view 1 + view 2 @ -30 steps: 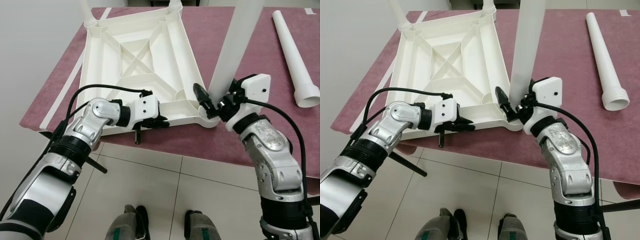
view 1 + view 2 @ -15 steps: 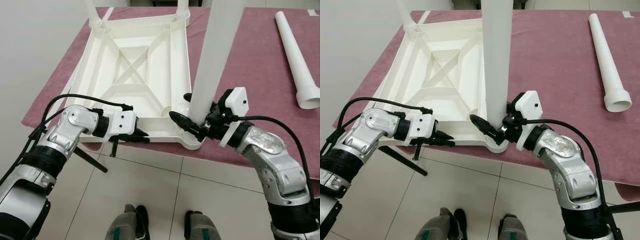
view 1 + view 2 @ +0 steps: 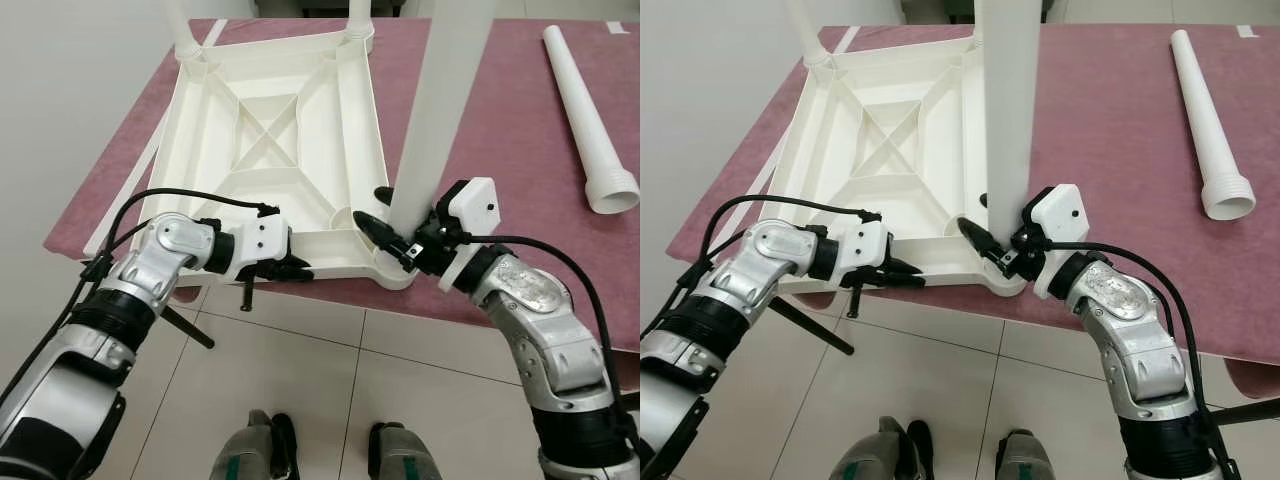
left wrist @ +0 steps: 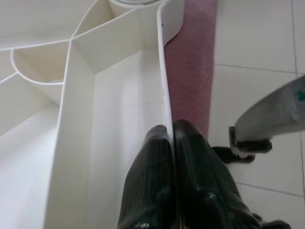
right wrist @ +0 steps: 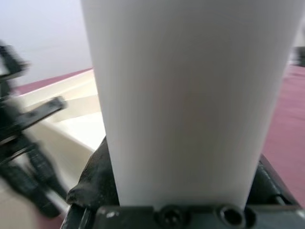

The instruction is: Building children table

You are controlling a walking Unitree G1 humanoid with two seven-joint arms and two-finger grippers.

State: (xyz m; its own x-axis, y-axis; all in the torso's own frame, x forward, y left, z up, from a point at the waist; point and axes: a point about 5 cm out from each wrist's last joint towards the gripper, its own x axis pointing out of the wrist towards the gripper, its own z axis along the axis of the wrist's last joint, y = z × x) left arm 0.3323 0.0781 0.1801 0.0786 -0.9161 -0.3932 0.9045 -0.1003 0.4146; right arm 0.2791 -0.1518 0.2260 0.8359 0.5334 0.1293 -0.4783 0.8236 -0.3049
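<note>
The white tabletop (image 3: 275, 150) lies upside down on the maroon-covered work surface (image 3: 520, 130), ribs facing up, its near edge at the surface's front edge. My left gripper (image 3: 290, 268) is pinched flat on the thin rim of that near edge; in the left wrist view my fingers (image 4: 152, 191) press together with the wall between them, so I am steadying the piece. My right gripper (image 3: 392, 228) is closed around the foot of a white leg (image 3: 435, 110) that stands upright in the near right corner socket (image 3: 400, 272). By my judgement the build is well past halfway: two legs already stand at the far corners (image 3: 180, 30), this third one is going in, and a fourth leg (image 3: 590, 120) lies loose on the surface, well apart to my right. Left to do: seat this leg fully, then fit the last one at the near left corner. I cannot tell whether the leg in my grip is fully home, since my fingers cover the joint. The tops of all standing legs are cut off by the frame, and the right wrist view is blurred.
</note>
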